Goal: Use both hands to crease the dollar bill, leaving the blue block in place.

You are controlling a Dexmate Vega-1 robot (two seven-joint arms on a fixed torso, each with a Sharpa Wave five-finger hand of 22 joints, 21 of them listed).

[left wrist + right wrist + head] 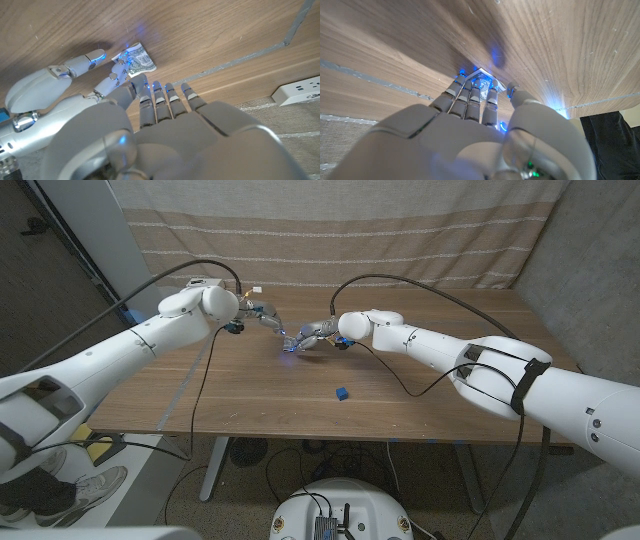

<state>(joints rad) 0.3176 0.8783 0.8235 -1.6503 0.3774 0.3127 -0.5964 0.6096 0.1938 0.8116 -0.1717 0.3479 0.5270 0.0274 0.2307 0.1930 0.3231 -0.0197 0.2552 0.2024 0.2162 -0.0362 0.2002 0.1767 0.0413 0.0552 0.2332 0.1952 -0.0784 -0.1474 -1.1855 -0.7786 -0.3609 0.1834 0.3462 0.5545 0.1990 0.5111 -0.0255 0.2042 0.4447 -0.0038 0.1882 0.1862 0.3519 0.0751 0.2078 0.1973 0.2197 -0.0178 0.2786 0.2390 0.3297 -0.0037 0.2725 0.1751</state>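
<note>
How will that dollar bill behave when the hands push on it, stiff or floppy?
Probably floppy: the dollar bill looks thin and already partly folded on the table. It likely slides on the smooth wood, so both the left hand and right hand pinning it seems wise.

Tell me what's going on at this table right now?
A two-armed robot is working a dollar bill near the middle of the wooden table. Both robot hands meet over it: the left robot hand hovers while the right robot hand has fingertips down at the bill, which looks small and folded in the left wrist view. Whether the right hand actually pinches it is hard to tell. The blue block sits apart, nearer the front edge, untouched.
</note>
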